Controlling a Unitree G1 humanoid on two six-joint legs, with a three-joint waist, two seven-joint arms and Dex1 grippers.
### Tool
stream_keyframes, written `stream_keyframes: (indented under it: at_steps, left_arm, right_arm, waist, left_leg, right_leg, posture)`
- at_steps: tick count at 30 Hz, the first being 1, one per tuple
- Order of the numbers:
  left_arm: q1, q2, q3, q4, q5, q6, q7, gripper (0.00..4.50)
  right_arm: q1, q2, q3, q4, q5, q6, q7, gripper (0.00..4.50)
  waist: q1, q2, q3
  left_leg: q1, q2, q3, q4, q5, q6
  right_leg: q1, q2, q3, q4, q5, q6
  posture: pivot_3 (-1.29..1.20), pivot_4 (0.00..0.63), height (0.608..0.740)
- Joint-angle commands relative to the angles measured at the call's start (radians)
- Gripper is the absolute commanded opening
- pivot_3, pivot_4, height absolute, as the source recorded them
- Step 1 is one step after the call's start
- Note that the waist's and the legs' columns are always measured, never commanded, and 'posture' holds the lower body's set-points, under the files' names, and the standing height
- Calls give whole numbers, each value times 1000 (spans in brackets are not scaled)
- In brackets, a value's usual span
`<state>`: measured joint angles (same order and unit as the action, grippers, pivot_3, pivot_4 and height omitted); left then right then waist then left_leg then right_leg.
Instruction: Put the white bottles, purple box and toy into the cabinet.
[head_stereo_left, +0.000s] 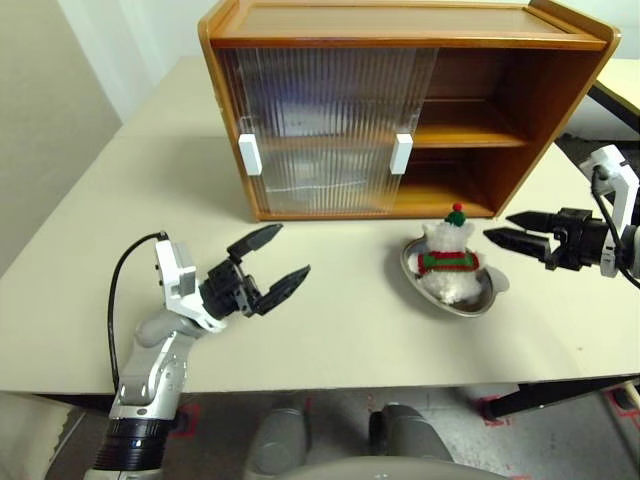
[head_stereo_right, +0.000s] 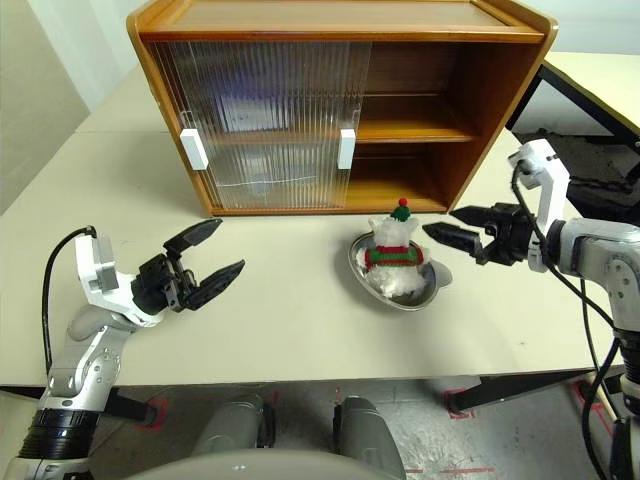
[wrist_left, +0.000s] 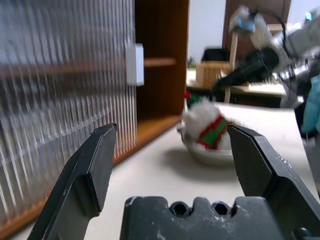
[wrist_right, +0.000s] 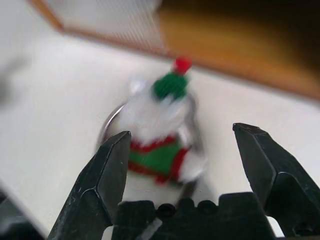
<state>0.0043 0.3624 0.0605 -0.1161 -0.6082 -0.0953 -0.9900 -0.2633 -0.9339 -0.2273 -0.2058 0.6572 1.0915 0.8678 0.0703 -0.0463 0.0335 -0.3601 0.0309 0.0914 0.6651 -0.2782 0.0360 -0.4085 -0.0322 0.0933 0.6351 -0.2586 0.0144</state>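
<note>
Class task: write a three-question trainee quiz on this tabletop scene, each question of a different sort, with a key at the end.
1. True or false: the toy is already inside the cabinet.
2. Which half of the cabinet stands uncovered, seen from the head camera? A) the left half B) the right half C) neither
3. Fill in: the toy sits in a steel ____ on the table.

Key
1. False. It rests on the table in front of the cabinet, between the left gripper and the right gripper, both with fingers apart and holding nothing.
2. B. Both ribbed sliding doors cover the left part.
3. bowl
</note>
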Motion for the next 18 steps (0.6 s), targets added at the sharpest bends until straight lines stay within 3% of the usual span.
stream_keyframes:
  at_steps: [1, 7, 18]
  left_arm:
    - [-10, -7, 10, -22, -11, 15, 12, 4500]
    - [-8, -6, 11, -23, -2, 15, 19, 4500]
    - [-9, 2, 14, -12, 13, 13, 18, 4500]
  right_arm:
    - [10, -9, 33, -73, 20, 91, -43, 4431]
    - [-20, 84, 61, -129, 19, 240, -189, 4431]
    - [-112, 269, 60, -97, -26, 318, -382, 4431]
  waist:
    - [0, -1, 0]
    - [1, -4, 0]
    - [1, -5, -1]
  left_leg:
    - [0, 0, 0, 0, 0, 0]
    - [-1, -1, 0, 0, 0, 0]
    - [-2, -1, -1, 0, 0, 0]
  right_leg:
    - [0, 0, 0, 0, 0, 0]
    - [0, 0, 0, -1, 0, 1]
    - [-1, 1, -1, -2, 0, 1]
  posture:
    - [176, 0, 740]
    - [183, 0, 740]
    - [198, 0, 740]
